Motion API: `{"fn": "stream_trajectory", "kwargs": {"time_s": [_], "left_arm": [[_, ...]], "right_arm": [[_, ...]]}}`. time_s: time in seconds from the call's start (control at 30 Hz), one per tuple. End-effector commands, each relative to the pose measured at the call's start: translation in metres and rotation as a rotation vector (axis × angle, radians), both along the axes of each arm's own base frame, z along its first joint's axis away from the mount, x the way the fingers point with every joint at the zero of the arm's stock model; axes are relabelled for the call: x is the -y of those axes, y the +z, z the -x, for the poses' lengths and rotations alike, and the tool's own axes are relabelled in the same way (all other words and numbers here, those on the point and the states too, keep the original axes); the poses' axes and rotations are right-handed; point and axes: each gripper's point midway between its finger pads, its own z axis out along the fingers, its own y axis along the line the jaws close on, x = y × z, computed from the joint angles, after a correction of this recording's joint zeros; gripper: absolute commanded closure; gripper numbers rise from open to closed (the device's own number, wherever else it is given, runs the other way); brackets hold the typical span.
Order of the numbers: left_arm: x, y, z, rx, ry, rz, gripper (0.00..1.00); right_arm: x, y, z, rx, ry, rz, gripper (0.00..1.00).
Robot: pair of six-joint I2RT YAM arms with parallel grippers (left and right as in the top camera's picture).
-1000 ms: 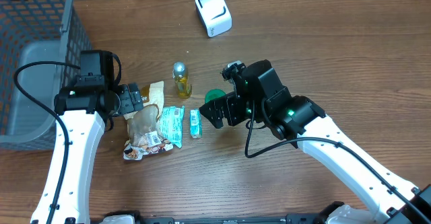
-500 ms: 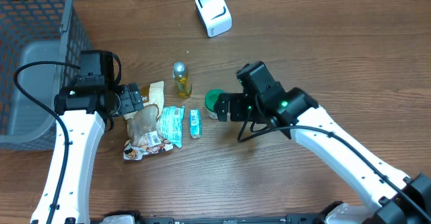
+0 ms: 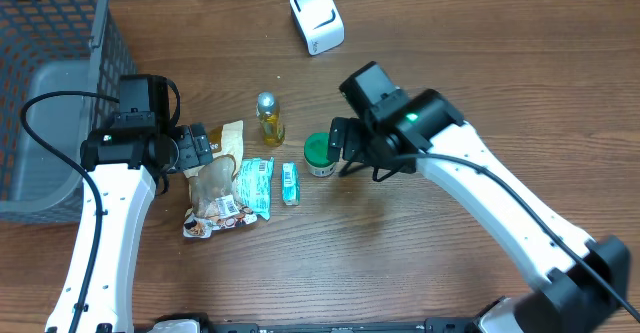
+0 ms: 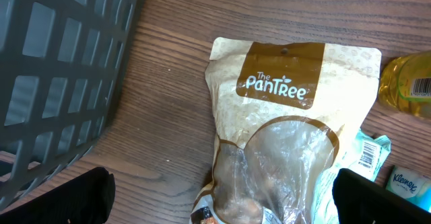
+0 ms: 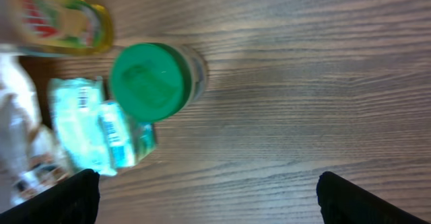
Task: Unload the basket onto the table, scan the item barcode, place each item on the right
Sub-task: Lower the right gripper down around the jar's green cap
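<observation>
Nearest lies the snack bag [image 3: 214, 201], flat on the table [image 3: 450, 53] with its brown-and-cream front up. Just right of it are two tissue packs [image 3: 256, 185], side by side and also flat. The goods are bunched left of the middle, probably so either arm can reach them. The left tool [image 4: 222, 204] hangs over the bag with its fingers spread wide and nothing between them. It looks parked rather than at work.

A little farther and to the right stands the jar [image 5: 151, 81]. I take it to be the item for scanning, because the right tool [image 5: 215, 200] is just beside it on its right. That tool's fingers are wide apart and empty. In the wrist view the jar sits ahead and left of the gap, so it is not yet lined up for a grip. The jar is upright, short and round, with a bright green lid and a pale, see-through body. No barcode shows from above. It is likely on the side wall or base, so the jar would need lifting and turning.

Farther on lies a small yellow bottle [image 3: 268, 119] with a silver cap. At the far left is the grey basket [image 3: 60, 33], likely meant for scanned goods. Farthest of all, the white scanner [image 3: 317, 18] stands well apart from the pile.
</observation>
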Motion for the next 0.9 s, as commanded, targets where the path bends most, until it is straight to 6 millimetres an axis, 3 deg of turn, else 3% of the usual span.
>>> {"fn": "stream_trajectory", "kwargs": {"time_s": [0.0,0.2,0.5,0.7,0.87], "left_arm": [[0.0,0.007,-0.005,0.016,-0.014,-0.002,0.0],[0.0,0.007,-0.005,0.016,-0.014,-0.002,0.01],[0.0,0.007,-0.005,0.016,-0.014,-0.002,0.0],[0.0,0.007,-0.004,0.016,-0.014,-0.002,0.0],[0.0,0.007,-0.004,0.016,-0.014,-0.002,0.01]], "right_arm": [[-0.004,-0.02,-0.008,-0.028,-0.011,0.037,0.0],[-0.018,-0.046,-0.016,-0.047,0.008,0.054,0.0],[-0.053,-0.04,-0.031,0.109,0.06,0.035,0.0],[-0.057,-0.042,-0.037,0.221,0.067,0.145,0.0],[-0.071,-0.049,-0.041,0.268,0.083,0.158,0.0]]}}
